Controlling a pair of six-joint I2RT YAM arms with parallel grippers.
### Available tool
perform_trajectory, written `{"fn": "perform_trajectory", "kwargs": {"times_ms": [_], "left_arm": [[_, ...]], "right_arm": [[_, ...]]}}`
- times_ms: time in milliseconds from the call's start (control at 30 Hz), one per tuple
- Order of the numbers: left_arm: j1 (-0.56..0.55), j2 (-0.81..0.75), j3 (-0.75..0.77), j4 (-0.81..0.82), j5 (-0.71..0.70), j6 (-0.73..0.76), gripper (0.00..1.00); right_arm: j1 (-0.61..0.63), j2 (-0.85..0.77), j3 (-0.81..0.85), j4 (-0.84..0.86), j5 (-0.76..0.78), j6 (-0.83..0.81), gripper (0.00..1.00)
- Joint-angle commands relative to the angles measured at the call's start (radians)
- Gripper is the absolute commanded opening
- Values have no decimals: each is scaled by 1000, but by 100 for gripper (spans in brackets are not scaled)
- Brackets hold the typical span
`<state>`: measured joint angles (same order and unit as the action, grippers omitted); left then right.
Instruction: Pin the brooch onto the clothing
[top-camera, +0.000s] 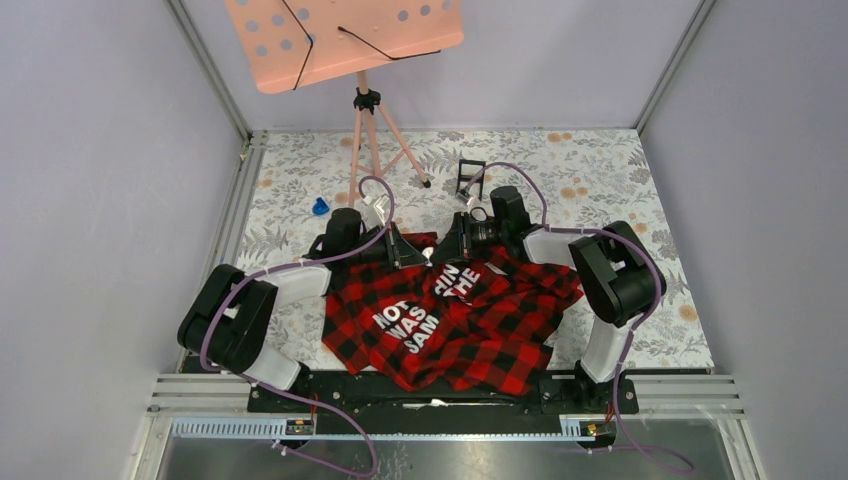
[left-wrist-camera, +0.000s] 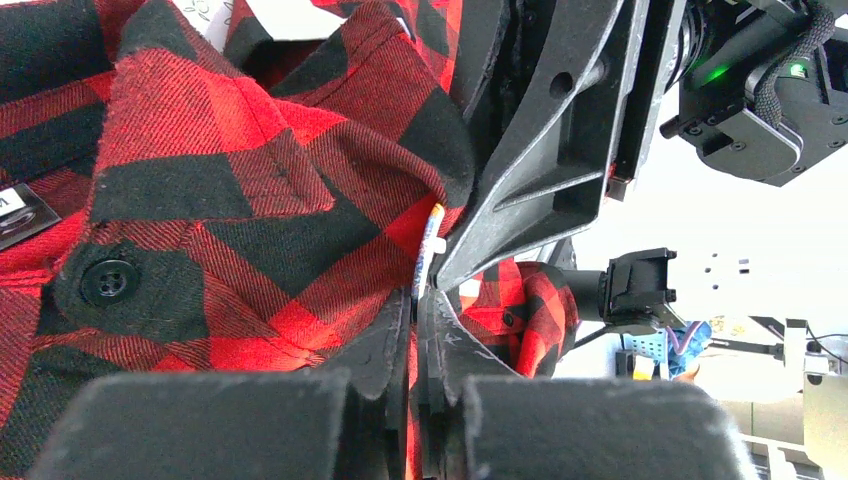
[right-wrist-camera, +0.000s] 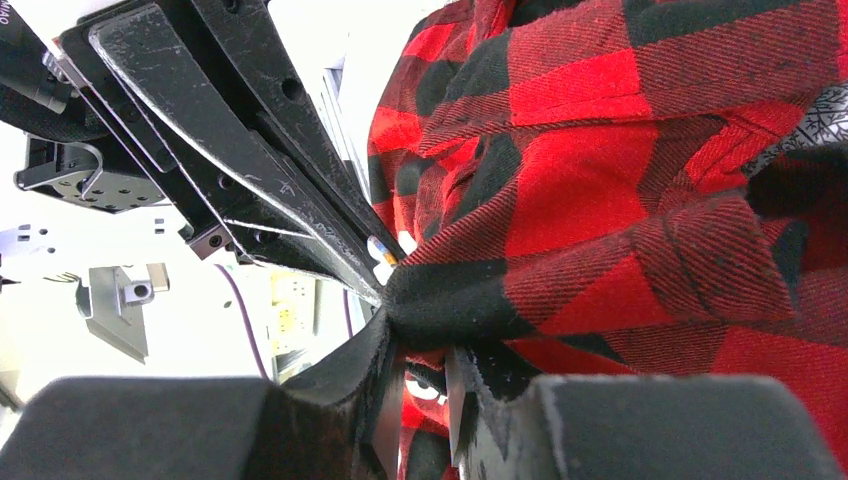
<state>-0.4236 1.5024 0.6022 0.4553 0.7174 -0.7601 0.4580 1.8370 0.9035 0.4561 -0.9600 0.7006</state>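
Observation:
The clothing (top-camera: 480, 330), a red-and-black check shirt with white letters, lies crumpled in front of the arm bases. Both grippers meet over its far edge. My left gripper (top-camera: 420, 255) (left-wrist-camera: 418, 305) is shut, and a thin pale edge, the brooch (left-wrist-camera: 430, 245) (right-wrist-camera: 384, 250), sticks out at its tips, pressed against a raised fold. My right gripper (top-camera: 452, 245) (right-wrist-camera: 420, 335) is opening at a bunched black-and-red fold of the clothing (right-wrist-camera: 650, 200). The right gripper's fingers (left-wrist-camera: 540, 170) come down tip to tip against my left jaws. The brooch's face is hidden.
A pink music stand (top-camera: 345, 40) on a tripod stands at the back left. A small blue object (top-camera: 320, 207) lies behind the left arm. A small black square frame (top-camera: 470, 175) stands behind the grippers. The floral table cover (top-camera: 600, 170) spreads around the shirt.

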Motion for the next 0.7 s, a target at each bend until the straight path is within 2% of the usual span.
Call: {"fn": "perform_trajectory", "kwargs": {"times_ms": [0,300,433,667], "left_arm": [[13,-43,12,-50,4,12,0],[19,-41,14,-78,-31,-8,0],[19,-42,15,-77,-27,-8,0],[19,-53,32,-122,-46,33,1]], "right_arm": [[-38,-59,-6,-8,107,-40,25],[-39,-119,-29,-7,88,-61,42],[-39,-143,-35,-14,77,-75,47],[-39,-211,-42,-116,135,-142,59]]}}
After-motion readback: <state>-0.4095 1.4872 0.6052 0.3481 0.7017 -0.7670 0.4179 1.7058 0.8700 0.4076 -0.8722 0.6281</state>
